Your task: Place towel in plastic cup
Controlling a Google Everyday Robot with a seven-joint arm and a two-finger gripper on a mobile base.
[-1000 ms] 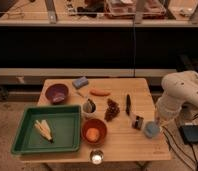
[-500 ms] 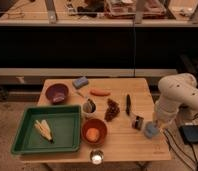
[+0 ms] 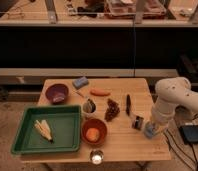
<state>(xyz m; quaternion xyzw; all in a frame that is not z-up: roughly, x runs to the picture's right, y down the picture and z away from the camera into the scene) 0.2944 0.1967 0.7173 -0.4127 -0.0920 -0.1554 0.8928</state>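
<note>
arm (image 3: 173, 97) bent down | claw (image 3: 154, 125) low over table (image 3: 134, 142) right edge | grip state unclear

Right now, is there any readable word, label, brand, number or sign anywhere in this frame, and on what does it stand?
None can be read.
The small dark object beside the hand at the table's right edge: any marking is too blurred to read.
The green tray, purple bowl and orange bowl show no print.
</note>
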